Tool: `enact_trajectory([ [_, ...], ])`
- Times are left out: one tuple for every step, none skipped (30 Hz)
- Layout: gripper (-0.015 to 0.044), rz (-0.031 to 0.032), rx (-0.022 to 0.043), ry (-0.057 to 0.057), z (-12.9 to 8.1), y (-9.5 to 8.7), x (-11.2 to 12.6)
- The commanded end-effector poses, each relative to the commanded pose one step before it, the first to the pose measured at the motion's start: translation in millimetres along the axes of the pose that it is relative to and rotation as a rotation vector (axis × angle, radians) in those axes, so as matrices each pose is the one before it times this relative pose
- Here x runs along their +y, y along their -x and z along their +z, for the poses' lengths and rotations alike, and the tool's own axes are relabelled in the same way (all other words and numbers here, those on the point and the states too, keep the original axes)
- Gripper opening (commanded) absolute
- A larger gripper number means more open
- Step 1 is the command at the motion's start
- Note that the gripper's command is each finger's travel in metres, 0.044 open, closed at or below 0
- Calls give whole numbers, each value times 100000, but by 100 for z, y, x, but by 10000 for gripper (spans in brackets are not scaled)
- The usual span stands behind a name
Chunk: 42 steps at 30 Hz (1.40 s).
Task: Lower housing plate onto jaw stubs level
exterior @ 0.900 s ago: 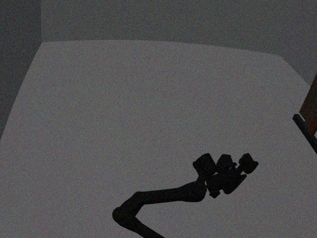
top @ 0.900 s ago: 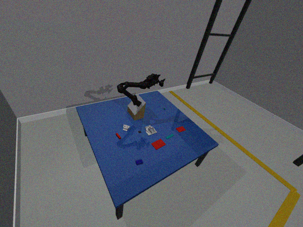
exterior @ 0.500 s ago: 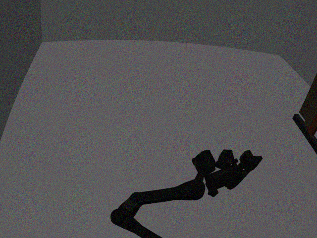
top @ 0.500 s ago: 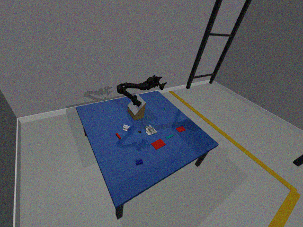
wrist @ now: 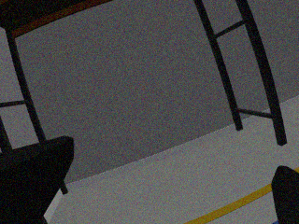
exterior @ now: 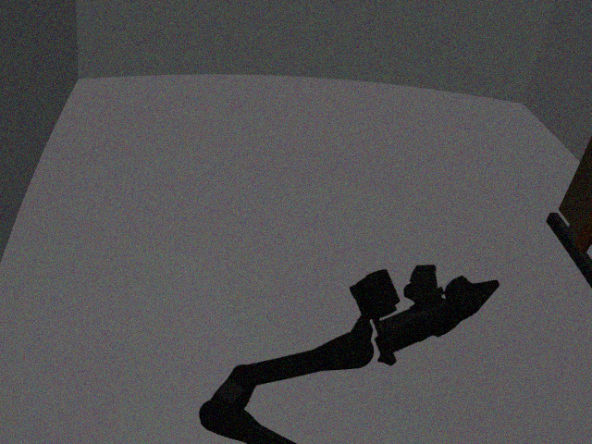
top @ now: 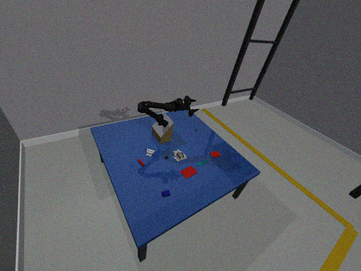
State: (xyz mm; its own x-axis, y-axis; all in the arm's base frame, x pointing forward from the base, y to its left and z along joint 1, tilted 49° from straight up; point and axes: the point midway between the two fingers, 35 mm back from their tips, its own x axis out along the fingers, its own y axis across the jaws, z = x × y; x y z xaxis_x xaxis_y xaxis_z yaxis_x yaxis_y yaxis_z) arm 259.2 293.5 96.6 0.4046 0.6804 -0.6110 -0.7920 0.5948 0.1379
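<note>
My gripper (top: 196,105) (wrist: 176,164) is open and empty, raised high above the back of the table and pointing away toward the right. In the exterior view its dark outline shows against the wall. A white base plate (top: 175,158) with dark curved parts on it lies flat at the middle of the table; the parts look like the two jaws, but their pins are too small to make out. A smaller white plate (top: 150,151) with dark spots, perhaps the housing plate, lies to its left, apart from it. Whether it is flat or tilted is hard to tell.
On the blue table (top: 198,198) are a red bar (top: 141,162), a small black piece (top: 166,157), a larger red square (top: 188,172), a smaller red square (top: 215,153), a teal piece (top: 202,162) and a dark blue block (top: 166,193). A box (top: 165,136) stands at the arm's base.
</note>
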Motion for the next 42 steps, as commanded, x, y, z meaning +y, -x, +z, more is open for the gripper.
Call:
enact_trajectory([
  [440, -8176, 1058, -4812, -301, 833, -2563],
  [440, -1978, 196, -1096, -28, 167, -644],
  [440, -1976, 201, -1098, -29, 164, -644],
  [440, -1973, 206, -1100, -30, 160, -644],
  [440, -1990, 213, -1113, -31, 159, -650],
  [440, -1988, 217, -1115, -32, 156, -650],
  [440, -1985, 222, -1116, -33, 152, -650],
  [440, -1982, 227, -1117, -34, 149, -650],
  [440, -1979, 232, -1119, -35, 146, -650],
  [440, -1976, 238, -1120, -36, 143, -649],
  [440, -1973, 243, -1121, -37, 139, -649],
  [440, -1970, 248, -1122, -38, 136, -649],
  [440, -1967, 253, -1123, -39, 133, -648],
  [440, -1964, 259, -1124, -40, 129, -648],
  [440, -1962, 264, -1125, -41, 126, -648],
  [440, -1959, 269, -1125, -42, 123, -647],
  [440, -1956, 275, -1126, -43, 120, -647],
  [440, -1953, 281, -1126, -45, 116, -646],
  [440, -1951, 286, -1127, -46, 113, -646],
  [440, -1948, 292, -1127, -47, 110, -645],
  [440, -1945, 298, -1127, -48, 107, -645],
  [440, -1942, 303, -1127, -49, 104, -644],
  [440, -1940, 309, -1127, -50, 100, -643],
  [440, -1937, 315, -1127, -51, 97, -643],
  [440, -1859, 289, -1011, -44, 97, -630],
  [440, -1856, 297, -1011, -46, 94, -629],
  [440, -1853, 304, -1010, -48, 91, -628],
  [440, -1850, 312, -1010, -50, 89, -628],
  [440, -1848, 319, -1010, -52, 86, -627],
  [440, -1845, 327, -1009, -54, 83, -626],
  [440, -1842, 335, -1009, -55, 80, -625],
  [440, -1839, 342, -1008, -57, 77, -624],
  [440, -1837, 350, -1008, -59, 74, -623],
  [440, -1834, 358, -1007, -61, 71, -622],
  [440, -1831, 365, -1006, -63, 68, -621],
  [440, -1828, 373, -1005, -65, 66, -620],
  [440, -1825, 381, -1004, -67, 63, -618],
  [440, -1822, 389, -1003, -69, 60, -617],
  [440, -1820, 397, -1002, -70, 57, -616],
  [440, -1817, 404, -1000, -72, 54, -615],
  [440, -1814, 412, -999, -74, 51, -614],
  [440, -1811, 420, -998, -76, 49, -612],
])
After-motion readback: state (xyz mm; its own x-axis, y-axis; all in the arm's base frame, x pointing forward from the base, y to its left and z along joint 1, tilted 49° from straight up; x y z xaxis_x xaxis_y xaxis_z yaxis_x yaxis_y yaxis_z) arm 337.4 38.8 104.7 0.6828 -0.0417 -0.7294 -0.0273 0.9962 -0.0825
